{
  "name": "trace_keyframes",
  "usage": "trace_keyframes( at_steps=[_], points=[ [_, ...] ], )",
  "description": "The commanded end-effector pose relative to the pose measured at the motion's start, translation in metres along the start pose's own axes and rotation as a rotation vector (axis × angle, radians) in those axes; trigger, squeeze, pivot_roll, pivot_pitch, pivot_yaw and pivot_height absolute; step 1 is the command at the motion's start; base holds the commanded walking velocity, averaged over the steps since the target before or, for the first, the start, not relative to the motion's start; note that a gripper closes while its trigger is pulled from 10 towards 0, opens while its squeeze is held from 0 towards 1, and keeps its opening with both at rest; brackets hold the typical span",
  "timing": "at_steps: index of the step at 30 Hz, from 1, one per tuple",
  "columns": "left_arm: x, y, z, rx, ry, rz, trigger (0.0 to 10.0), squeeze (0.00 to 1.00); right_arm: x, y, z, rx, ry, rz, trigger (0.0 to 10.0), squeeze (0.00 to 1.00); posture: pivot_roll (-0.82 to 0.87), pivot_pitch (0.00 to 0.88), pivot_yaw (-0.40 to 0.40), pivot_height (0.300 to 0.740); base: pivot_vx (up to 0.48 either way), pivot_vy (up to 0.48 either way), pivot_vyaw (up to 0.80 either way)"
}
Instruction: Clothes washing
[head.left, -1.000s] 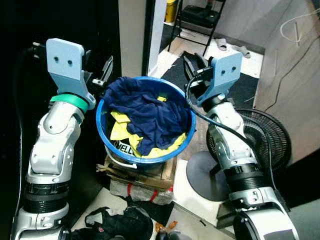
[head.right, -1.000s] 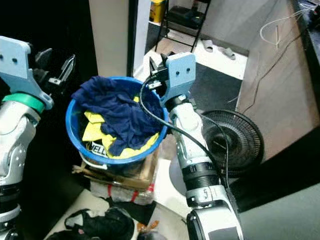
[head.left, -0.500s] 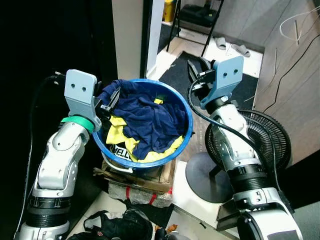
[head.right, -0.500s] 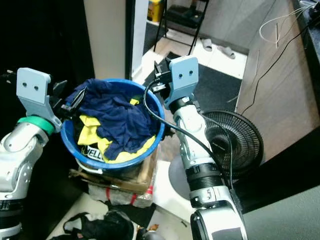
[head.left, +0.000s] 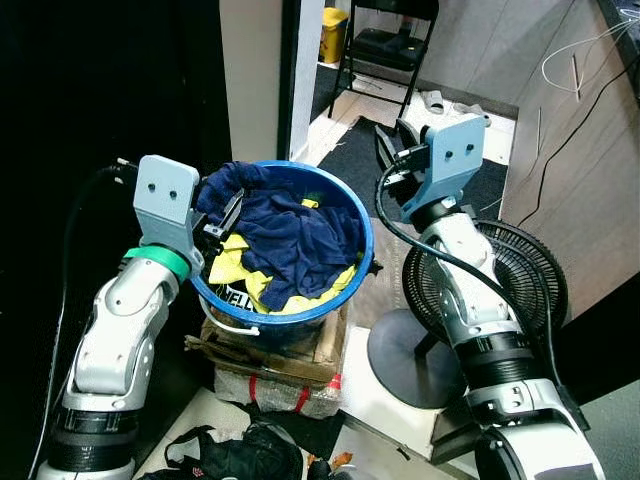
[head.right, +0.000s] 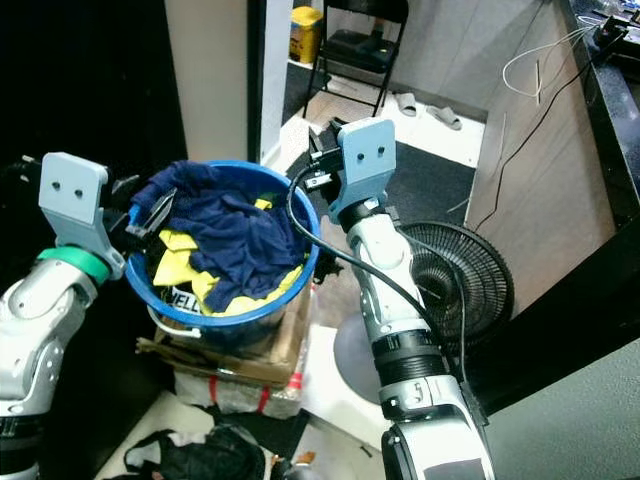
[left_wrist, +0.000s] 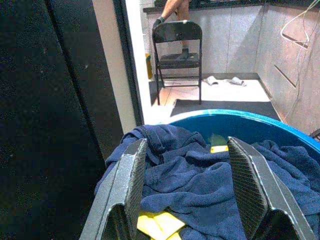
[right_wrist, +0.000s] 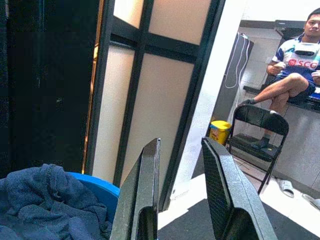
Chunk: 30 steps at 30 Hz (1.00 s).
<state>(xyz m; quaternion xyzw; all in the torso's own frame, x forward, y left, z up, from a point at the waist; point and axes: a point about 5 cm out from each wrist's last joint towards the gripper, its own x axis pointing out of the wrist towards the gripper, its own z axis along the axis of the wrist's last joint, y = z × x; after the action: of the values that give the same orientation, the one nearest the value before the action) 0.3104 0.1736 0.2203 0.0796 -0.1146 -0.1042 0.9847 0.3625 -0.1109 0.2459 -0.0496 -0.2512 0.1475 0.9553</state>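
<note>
Dim doorway with a tiled room behind, where a black folding chair (head.left: 385, 45) stands. On a stack of flat cardboard (head.left: 275, 350) sits a round blue plastic tub (head.left: 350, 275) heaped with a navy cloth (head.left: 295, 230) over yellow garments (head.left: 235, 270). The left claw (head.left: 228, 212), fingers apart, straddles the navy cloth's edge at the tub's near-left rim. The right claw (head.left: 392, 145) hovers apart beside the far-right rim, empty. Washing appears barely begun: everything remains in the tub, nothing lifted.
</note>
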Motion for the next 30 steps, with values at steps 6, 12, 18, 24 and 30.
trace_keyframes(
  at_steps=[6,12,18,24,30],
  points=[
    [-0.007,-0.002,-0.008,0.07,0.014,0.01,10.0,0.0,-0.005,0.008,-0.008,-0.005,0.032,0.051,10.0,0.0,0.05,0.102,-0.059,0.74,0.0,0.0,0.0],
    [-0.019,0.011,-0.044,0.186,0.192,0.013,10.0,0.0,-0.005,0.02,-0.019,0.002,0.092,0.117,10.0,0.0,0.04,0.106,-0.071,0.74,0.0,0.0,0.0],
    [0.0,0.01,-0.034,0.089,0.262,-0.02,10.0,0.0,-0.011,-0.007,-0.057,0.04,0.348,0.02,10.0,0.0,0.05,0.106,-0.053,0.74,0.0,0.0,0.0],
    [0.009,0.009,-0.041,-0.113,0.353,-0.042,10.0,0.0,-0.019,-0.01,-0.077,0.065,0.51,0.063,10.0,0.0,0.03,0.103,-0.039,0.74,0.0,0.0,0.0],
    [0.03,-0.004,-0.027,-0.219,0.36,-0.065,10.0,0.0,-0.014,-0.017,-0.076,0.086,0.539,0.058,10.0,0.0,0.04,0.099,-0.024,0.74,0.0,0.0,0.0]
  ],
)
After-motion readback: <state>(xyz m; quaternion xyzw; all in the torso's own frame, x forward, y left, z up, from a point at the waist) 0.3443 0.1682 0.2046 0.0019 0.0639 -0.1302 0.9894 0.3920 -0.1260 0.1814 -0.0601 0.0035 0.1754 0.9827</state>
